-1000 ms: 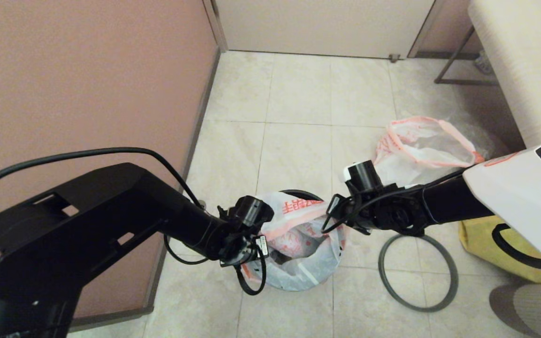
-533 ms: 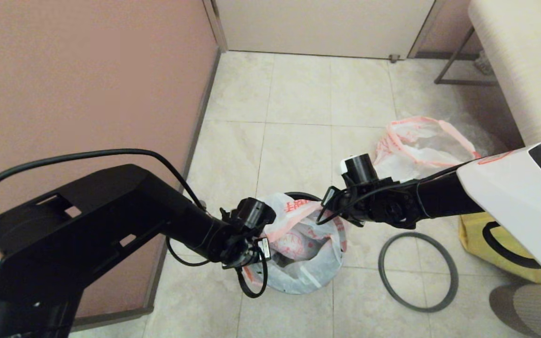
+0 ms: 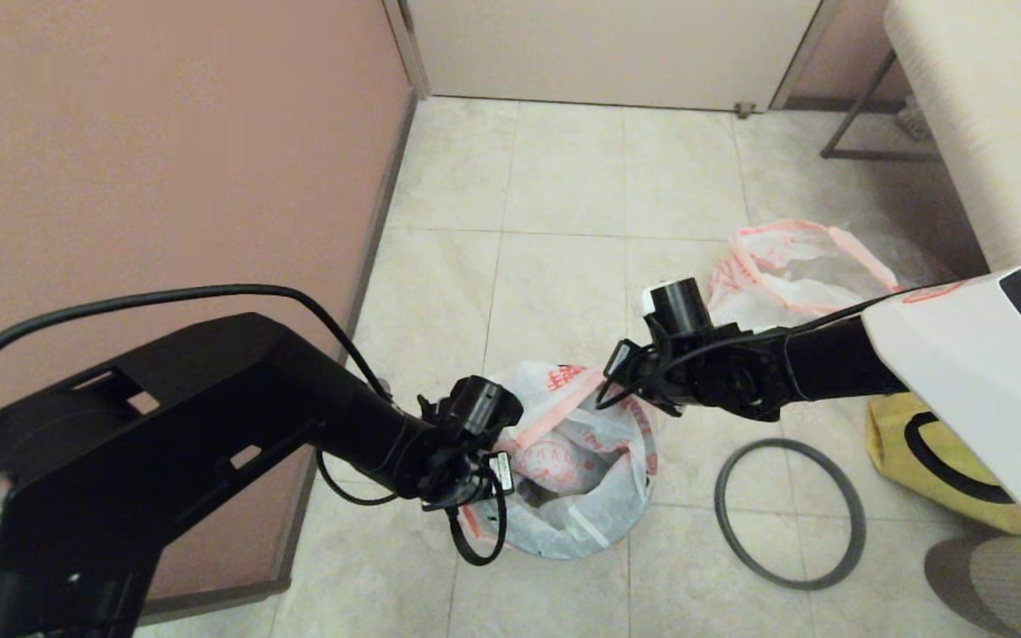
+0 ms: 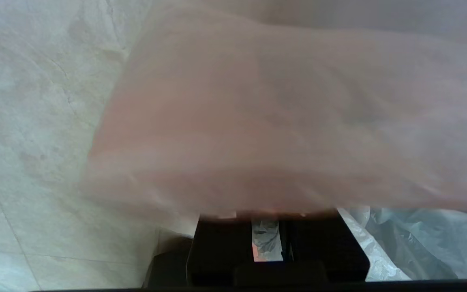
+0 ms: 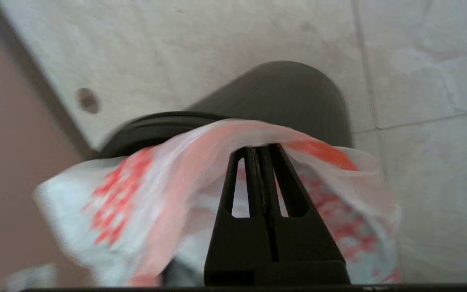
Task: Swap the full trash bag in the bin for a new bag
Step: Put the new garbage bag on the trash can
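step: we fit the new trash bag (image 3: 564, 461) into the bin (image 5: 282, 91) | right gripper (image 5: 262, 151) clenched on its pink rim | left gripper (image 4: 266, 243) pinching the opposite rim | bag sits in bin near wall | risk: thin plastic may tear or slip if we pull unevenly

Translucent white plastic bags with pink-red rims: two, one (image 3: 577, 452) in the bin, one (image 3: 794, 270) beyond the hoop
Small round black plastic bin (image 5: 282, 93): one
Thin grey hoop (image 3: 790, 512): one
Yellow bag (image 3: 927, 465) beside the hoop: one
Robot arms: two
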